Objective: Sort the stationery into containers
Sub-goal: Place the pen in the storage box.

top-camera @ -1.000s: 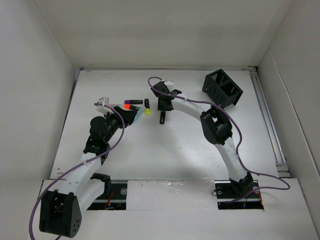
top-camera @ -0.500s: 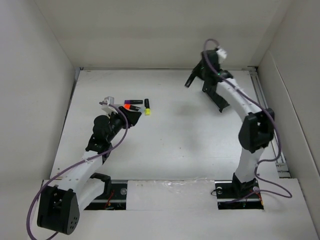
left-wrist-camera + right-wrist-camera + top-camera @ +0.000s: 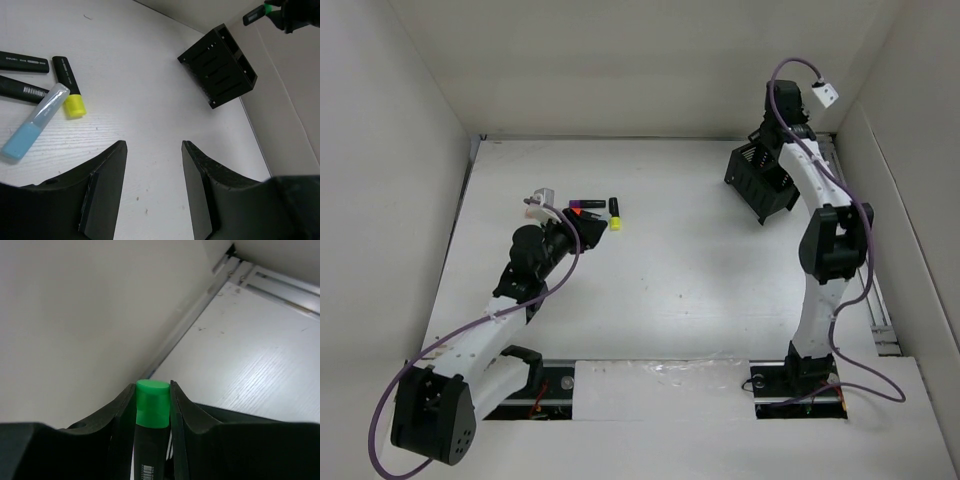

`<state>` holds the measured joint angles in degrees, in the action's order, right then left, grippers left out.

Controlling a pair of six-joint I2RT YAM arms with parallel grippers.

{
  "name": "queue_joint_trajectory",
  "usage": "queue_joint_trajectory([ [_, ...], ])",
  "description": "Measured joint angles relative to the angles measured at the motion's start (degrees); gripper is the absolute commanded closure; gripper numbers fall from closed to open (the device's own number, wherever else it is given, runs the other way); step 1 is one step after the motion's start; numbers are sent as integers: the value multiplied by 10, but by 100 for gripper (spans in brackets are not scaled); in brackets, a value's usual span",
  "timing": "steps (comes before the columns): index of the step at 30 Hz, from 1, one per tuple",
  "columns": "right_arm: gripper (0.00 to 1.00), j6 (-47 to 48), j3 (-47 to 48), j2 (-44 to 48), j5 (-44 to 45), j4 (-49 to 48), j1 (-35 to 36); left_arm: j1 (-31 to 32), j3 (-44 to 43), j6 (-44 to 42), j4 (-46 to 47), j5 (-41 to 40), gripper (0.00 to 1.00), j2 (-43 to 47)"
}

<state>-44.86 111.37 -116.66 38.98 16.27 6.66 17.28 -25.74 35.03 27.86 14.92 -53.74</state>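
My right gripper (image 3: pixel 152 390) is shut on a black marker with a green cap (image 3: pixel 152 402), held in the air by the back wall. In the top view the right gripper (image 3: pixel 772 140) hangs over the black two-compartment box (image 3: pixel 763 180). The left wrist view shows that box (image 3: pixel 218 67) with the green-capped marker (image 3: pixel 261 12) above it. My left gripper (image 3: pixel 152 147) is open and empty, well above the table (image 3: pixel 150 100). Beside it lie a yellow-capped highlighter (image 3: pixel 69 87), a light blue marker (image 3: pixel 35 122) and two black markers (image 3: pixel 22 59). The marker cluster (image 3: pixel 590 207) lies just beyond the left gripper (image 3: pixel 582 232).
White walls (image 3: pixel 420 120) enclose the table on the left, back and right. A metal rail (image 3: pixel 855 230) runs along the right edge, close behind the box. The box stands at an angle at the back right.
My right arm has swung from the table's middle near the markers to the back right, above the box, carrying the green-capped marker. The left gripper has barely shifted.
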Motion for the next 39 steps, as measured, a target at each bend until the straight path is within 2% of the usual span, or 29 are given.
queue_joint_trajectory([
  [4,97,39,40,-48,46,13,1,0,0,-1,-5,-4,55,0],
  [9,97,88,48,-60,108,12,4,0,-1,-1,-9,-8,55,0],
  [15,97,117,48,-65,147,7,7,0,-1,-2,-10,-12,55,0],
  [24,90,147,28,-84,180,-5,28,0,-1,-2,-20,-28,55,0],
  [25,85,152,28,-87,184,-5,32,0,-1,-2,-21,-29,55,-1],
  [29,79,173,23,-96,193,-14,48,0,-2,-3,-21,-31,55,0],
  [31,67,182,23,-96,198,-21,55,0,-2,-3,-22,-35,55,2],
  [32,67,183,23,-96,199,-22,56,0,-2,-3,-22,-36,55,3],
  [34,55,186,22,-96,203,-29,57,0,-2,-3,-22,-36,55,6],
  [39,42,194,18,-94,206,-36,58,0,-2,-3,-23,-38,55,8],
])
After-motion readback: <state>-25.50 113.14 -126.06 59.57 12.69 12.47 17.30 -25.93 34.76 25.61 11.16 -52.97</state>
